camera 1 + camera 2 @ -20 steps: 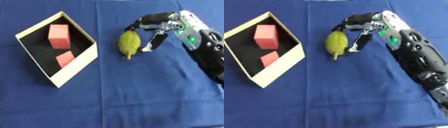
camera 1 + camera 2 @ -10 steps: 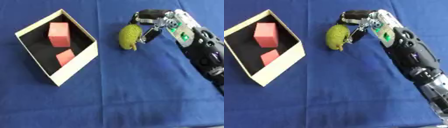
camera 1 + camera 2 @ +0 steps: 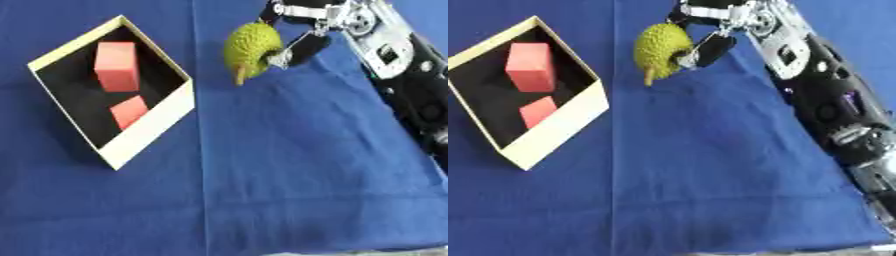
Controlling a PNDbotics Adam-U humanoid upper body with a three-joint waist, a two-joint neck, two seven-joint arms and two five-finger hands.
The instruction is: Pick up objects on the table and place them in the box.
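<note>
A bumpy yellow-green fruit (image 3: pixel 248 51) with a short stem pointing down hangs above the blue cloth, right of the box. My right hand (image 3: pixel 302 31) is shut on it, fingers curled round its top and right side. The cream-walled box (image 3: pixel 149 127) with a black inside lies at the left, turned like a diamond. Two red blocks sit in it: a larger one (image 3: pixel 116 66) and a smaller one (image 3: pixel 129 111). My left hand shows in neither view.
A blue cloth (image 3: pixel 280 180) covers the whole table. My right arm (image 3: pixel 824 100) runs down the right side of the views. A pale strip of the table's front edge (image 3: pixel 798 250) shows at the bottom.
My right hand closed round the fruit and lifted it off the cloth, up and slightly left. The box and its blocks stayed put.
</note>
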